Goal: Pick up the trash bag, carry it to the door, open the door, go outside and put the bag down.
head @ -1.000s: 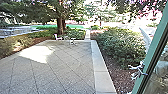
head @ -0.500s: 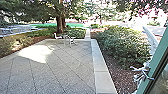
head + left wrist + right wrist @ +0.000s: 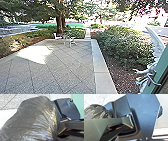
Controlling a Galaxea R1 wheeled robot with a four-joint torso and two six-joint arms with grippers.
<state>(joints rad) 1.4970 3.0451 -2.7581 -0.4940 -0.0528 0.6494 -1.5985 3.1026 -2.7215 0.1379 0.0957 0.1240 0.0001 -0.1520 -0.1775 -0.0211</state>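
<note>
Sunlit paving [image 3: 62, 70] stretches away before a wheeled robot at the edge of a yard, with a green frame [image 3: 161, 75] standing at the right of the head view. The trash bag [image 3: 33, 119], dark, glossy and creased, bulges large in the left wrist view, in front of speckled slabs and beside the robot's dark plate; the bag also appears, smaller, near the plate in the right wrist view. Whether it touches the ground cannot be told. Nor can it be told whether the left gripper or the right gripper is apart, together or clamped on anything. A pale, branching shape [image 3: 147, 75], too indistinct to identify, sits against the frame. Beyond, small pale outdoor furniture [image 3: 57, 36] stands near the far edge of the paving, short of a tree trunk [image 3: 59, 24]. A light stone border [image 3: 101, 65] runs between the paving and a leafy shrub bed [image 3: 122, 45].
</note>
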